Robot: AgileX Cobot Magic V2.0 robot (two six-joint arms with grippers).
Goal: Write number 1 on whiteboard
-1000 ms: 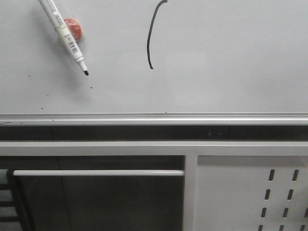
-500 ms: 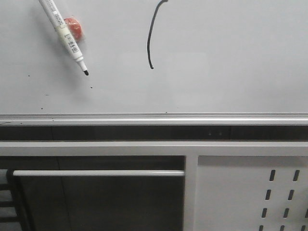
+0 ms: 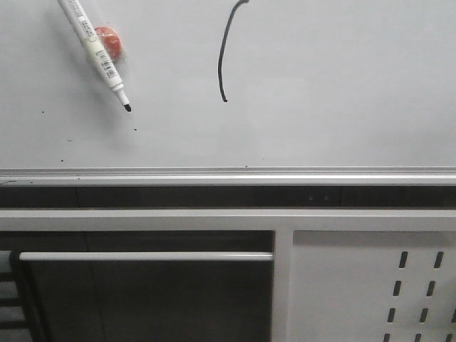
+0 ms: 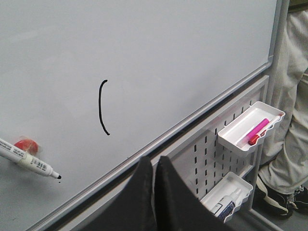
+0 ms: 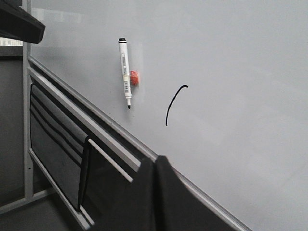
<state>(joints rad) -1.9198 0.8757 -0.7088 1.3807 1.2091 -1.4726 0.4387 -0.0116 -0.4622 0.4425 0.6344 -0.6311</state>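
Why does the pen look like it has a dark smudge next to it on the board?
Front view: that smudge is the marker's soft shadow on the whiteboard. Right wrist view: a pale shine sits beside the marker. Left wrist view: the number 1 looks sharp, the dark pincer blurry.

On the whiteboard [image 3: 342, 85] the number 1 [image 3: 223, 57] stands right of a marker [image 3: 92, 46] stuck there tilted, tip lowermost, seemingly held by a magnet [image 3: 109, 41] behind it. Below the board's rail, at right, is a slotted panel [image 3: 374, 285].
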